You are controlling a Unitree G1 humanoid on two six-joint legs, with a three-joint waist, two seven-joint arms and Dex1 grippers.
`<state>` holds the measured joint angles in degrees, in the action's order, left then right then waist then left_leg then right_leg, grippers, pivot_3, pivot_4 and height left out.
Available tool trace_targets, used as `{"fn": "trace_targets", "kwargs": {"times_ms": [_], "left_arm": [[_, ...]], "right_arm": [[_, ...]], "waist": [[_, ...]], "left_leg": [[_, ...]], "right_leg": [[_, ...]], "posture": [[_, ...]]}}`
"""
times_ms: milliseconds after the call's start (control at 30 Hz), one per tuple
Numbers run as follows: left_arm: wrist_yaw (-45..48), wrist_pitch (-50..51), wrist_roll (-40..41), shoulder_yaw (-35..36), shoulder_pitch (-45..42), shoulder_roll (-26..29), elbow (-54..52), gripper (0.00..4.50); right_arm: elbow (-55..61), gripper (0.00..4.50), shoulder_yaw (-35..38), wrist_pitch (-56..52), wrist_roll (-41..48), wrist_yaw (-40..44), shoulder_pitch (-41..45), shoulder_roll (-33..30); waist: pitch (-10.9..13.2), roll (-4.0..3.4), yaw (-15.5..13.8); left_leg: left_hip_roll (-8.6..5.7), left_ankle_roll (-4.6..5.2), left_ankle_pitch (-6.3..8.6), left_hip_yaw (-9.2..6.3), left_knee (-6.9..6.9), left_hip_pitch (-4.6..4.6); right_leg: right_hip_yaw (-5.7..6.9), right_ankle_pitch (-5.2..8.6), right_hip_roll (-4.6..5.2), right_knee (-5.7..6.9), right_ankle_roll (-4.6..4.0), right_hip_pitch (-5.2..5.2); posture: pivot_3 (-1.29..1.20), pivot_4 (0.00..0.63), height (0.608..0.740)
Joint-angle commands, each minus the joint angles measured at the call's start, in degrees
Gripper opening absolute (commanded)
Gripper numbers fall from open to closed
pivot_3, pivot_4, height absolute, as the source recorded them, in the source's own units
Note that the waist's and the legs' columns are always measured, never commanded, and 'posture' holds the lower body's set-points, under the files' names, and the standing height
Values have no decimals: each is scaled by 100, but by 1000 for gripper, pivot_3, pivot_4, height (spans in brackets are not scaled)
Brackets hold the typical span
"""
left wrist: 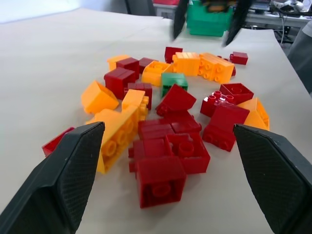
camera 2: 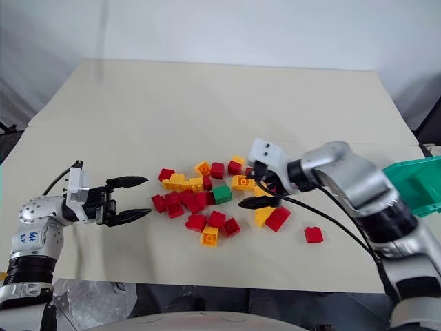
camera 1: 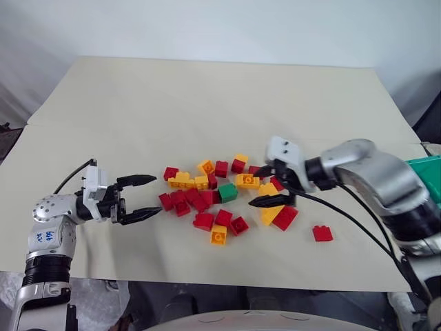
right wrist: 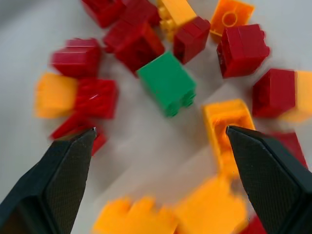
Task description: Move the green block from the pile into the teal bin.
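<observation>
The right gripper (camera 1: pixel 267 185), a pair of black tapered fingers on a silver and white arm, hangs with its jaws spread wide and nothing between them, tilted down over the right side of the pile (camera 1: pixel 224 200), a loose scatter of small red and yellow-orange studded plastic bricks. In the right wrist view its two fingertips (right wrist: pixel 73 151) frame the small green studded plastic block (right wrist: pixel 167 83), which lies on the table ahead of them, apart from both tips and ungrasped. From the head views the green block (camera 1: pixel 228 192) sits near the middle of the pile, just to the left of this gripper's tips, with red bricks against its left side and a yellow-orange brick just behind it on the right. The left gripper (camera 1: pixel 145 195), also two black fingers, on a white-collared wrist, is held roughly level with its jaws parted and empty, pointing at the left edge of the pile and close to the nearest red bricks; whether it touches them cannot be told. One red studded brick (camera 1: pixel 322 233) lies alone to the right of the pile. Everything rests on a pale beige sheet covering the table (camera 1: pixel 207 110). The translucent teal rectangular plastic bin (camera 1: pixel 427 172) stands at the far right, well apart from the pile, partly hidden behind the right arm.
</observation>
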<state>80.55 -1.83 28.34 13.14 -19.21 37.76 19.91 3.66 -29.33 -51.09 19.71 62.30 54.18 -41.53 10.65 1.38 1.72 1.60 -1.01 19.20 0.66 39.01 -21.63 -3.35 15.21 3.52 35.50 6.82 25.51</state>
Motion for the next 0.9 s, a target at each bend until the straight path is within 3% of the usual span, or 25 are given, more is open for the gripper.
{"fn": "trace_targets", "kwargs": {"times_ms": [33,267,367,600,833,900], "left_arm": [[-97,6,162,115,137,-7,-393,4500],[-259,48,255,187,438,-16,-753,4500],[-302,66,272,188,480,-18,-815,4500],[-332,10,223,57,349,-102,-679,4500],[-267,47,181,-215,33,-313,-584,4500],[-216,27,156,-315,-62,-381,-547,4500]], "right_arm": [[-570,4456,-467,378,-531,275,396,367],[-1607,4456,-899,1104,-1252,578,726,1140],[-1811,3872,-900,1174,-1450,649,784,1300],[-1538,1525,-451,1138,-1434,704,633,1386],[-716,1515,680,1301,-1044,318,108,1295],[-378,1515,899,1217,-973,359,-110,1020]], "waist": [[0,0,-11],[0,0,7],[0,0,9],[0,0,6],[0,0,-9],[0,0,-8]], "left_leg": [[0,0,0,0,0,-2],[-6,0,3,17,0,0],[-3,-1,2,16,1,1],[-2,-1,2,14,1,2],[-5,-3,1,14,2,1],[-5,-3,1,14,3,1]], "right_leg": [[7,1,0,0,-1,1],[32,2,10,0,-4,3],[35,2,6,3,-4,4],[39,4,6,5,-7,4],[44,4,6,5,-7,2],[42,3,6,6,-7,1]], "posture": [[0,150,740],[0,150,740],[0,150,740],[0,150,740],[0,150,740],[0,150,740]]}}
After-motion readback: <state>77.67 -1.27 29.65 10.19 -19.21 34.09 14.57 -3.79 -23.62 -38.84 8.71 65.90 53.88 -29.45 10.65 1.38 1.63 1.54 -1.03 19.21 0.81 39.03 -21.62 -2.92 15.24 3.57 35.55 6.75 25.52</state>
